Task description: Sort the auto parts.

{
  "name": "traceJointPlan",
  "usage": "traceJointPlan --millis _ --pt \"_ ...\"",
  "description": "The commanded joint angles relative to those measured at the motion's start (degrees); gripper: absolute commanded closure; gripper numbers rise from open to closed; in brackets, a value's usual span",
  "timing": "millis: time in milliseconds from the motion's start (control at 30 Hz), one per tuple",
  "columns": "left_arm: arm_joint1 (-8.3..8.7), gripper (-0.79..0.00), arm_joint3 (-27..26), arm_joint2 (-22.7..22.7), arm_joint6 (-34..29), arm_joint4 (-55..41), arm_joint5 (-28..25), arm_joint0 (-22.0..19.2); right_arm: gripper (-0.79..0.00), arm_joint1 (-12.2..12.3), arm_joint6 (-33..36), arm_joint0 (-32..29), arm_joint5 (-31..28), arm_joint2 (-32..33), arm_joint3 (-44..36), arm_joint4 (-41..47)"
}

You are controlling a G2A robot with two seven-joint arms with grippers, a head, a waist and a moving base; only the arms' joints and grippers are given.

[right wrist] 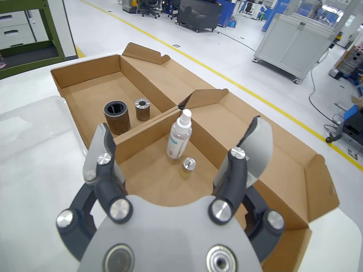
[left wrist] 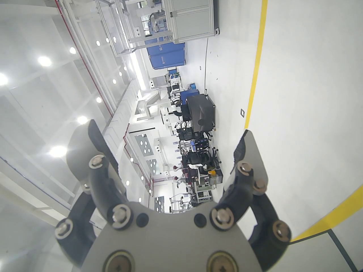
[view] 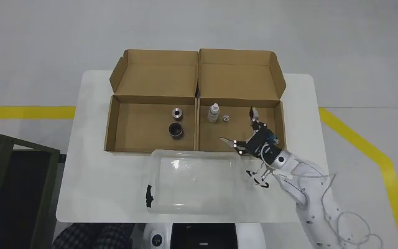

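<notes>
A: Surface entry?

B: White table (view: 93, 124) with rounded corners. At its far side, two brown cardboard boxes sit side by side, touching, lids folded back.

A: Contents?

B: The left cardboard box (view: 112, 127) holds a wide dark metal cylinder with a hollow bore (view: 176, 130), upright. A narrower steel cylinder (view: 177, 113) stands just behind it, apart. The right cardboard box (view: 239, 78) holds a clear spray bottle with a white cap (view: 214, 112), upright, and a small silver metal cylinder (view: 227, 117) just beside it (not touching, as far as the wrist view shows).

A: Near side?

B: A clear plastic tray (view: 193, 180) lies against the boxes' front walls. A small black part (view: 148, 196) lies at the tray's left near corner; I cannot tell its type.

A: Grippers?

B: The right gripper (view: 238, 127) hangs over the near part of the right box, fingers spread wide with nothing between them. The left gripper (left wrist: 169, 128) points out at the hall, fingers likewise apart and holding nothing.

A: Room?

B: Pale grey floor with yellow floor lines (view: 37, 112). A green metal rack (right wrist: 28, 9) stands near the table. Farther back are office chairs and an aluminium-framed enclosure (right wrist: 295, 43).
</notes>
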Motion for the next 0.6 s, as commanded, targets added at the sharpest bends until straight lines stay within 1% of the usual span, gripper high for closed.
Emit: traceJointPlan --millis 0,567 --pt "0.00 -0.785 0.0 0.0 0.0 0.0 0.0 0.0 -0.785 0.3 -2.0 -2.5 0.6 1.8 -0.6 -0.4" --pt "0.00 -0.785 0.0 0.0 0.0 0.0 0.0 0.0 -0.785 1.3 -14.0 -22.0 7.4 14.1 -6.5 0.0"
